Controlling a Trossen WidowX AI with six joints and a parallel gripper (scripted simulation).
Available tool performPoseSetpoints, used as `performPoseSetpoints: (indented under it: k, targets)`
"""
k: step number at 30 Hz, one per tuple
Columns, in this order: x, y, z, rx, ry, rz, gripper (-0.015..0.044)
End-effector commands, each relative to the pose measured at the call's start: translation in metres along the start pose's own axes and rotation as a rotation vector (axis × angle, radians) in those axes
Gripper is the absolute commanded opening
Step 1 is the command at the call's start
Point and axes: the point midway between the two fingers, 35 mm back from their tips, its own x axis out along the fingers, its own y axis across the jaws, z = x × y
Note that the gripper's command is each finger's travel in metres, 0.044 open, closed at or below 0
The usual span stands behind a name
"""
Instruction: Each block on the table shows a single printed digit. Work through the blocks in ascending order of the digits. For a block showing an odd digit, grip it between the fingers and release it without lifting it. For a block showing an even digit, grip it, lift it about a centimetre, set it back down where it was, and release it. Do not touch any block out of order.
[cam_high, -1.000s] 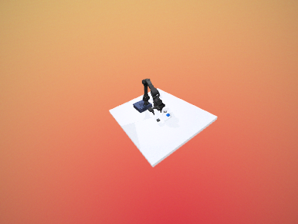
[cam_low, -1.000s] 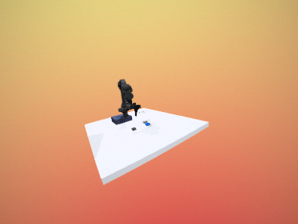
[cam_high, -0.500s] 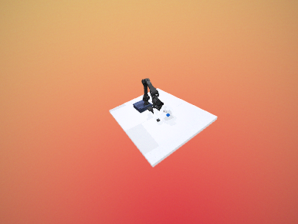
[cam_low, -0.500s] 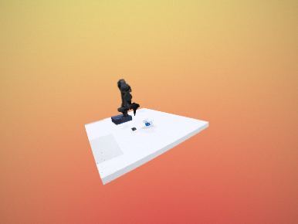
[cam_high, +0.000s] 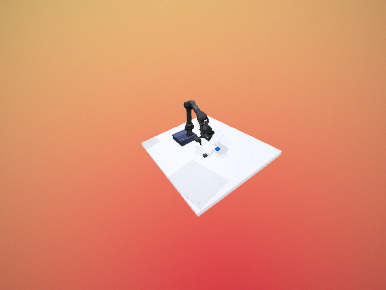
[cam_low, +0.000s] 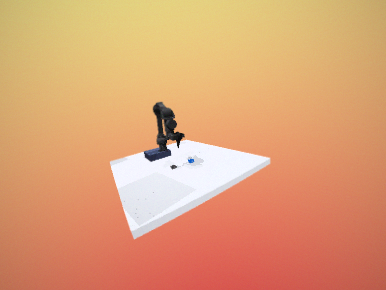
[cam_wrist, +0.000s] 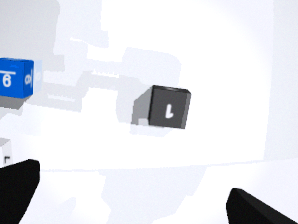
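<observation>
A black block (cam_high: 205, 155) (cam_low: 173, 167) (cam_wrist: 170, 107) stands on the table and shows a digit that looks like an upside-down 1 in the wrist view. A blue block (cam_high: 217, 149) (cam_low: 191, 160) (cam_wrist: 15, 78) is at the left edge of the wrist view; its digit looks like an upside-down 9 with a bar. A white block (cam_wrist: 5, 151) is partly cut off below it, its digit not clearly readable; it hardly shows against the table in the top and exterior views. My gripper (cam_high: 206, 141) (cam_low: 179, 146) (cam_wrist: 135, 185) is open and empty, above the table, on the arm-base side of the black block.
The white table (cam_high: 250, 150) (cam_low: 230, 160) carries the arm's dark blue base (cam_high: 182, 138) (cam_low: 157, 155) at its back left. Grey shadows of the arm fall across the table around the blocks. The blue and white blocks stand close together, apart from the black one.
</observation>
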Motion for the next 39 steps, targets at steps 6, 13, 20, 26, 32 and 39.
performPoseSetpoints:
  k: [6,13,20,26,32,39]
  targets:
    - [0.0,0.126,-0.063,-0.023,0.008,0.016,0.04]
    - [0.001,0.143,-0.078,-0.023,0.009,0.018,0.04]
    - [0.001,0.143,-0.078,-0.023,0.009,0.018,0.04]
    - [0.001,0.143,-0.078,-0.023,0.009,0.018,0.04]
    - [-0.001,0.14,-0.061,-0.023,0.007,0.018,0.04]
    - [0.0,0.122,0.003,-0.023,0.002,0.016,0.04]
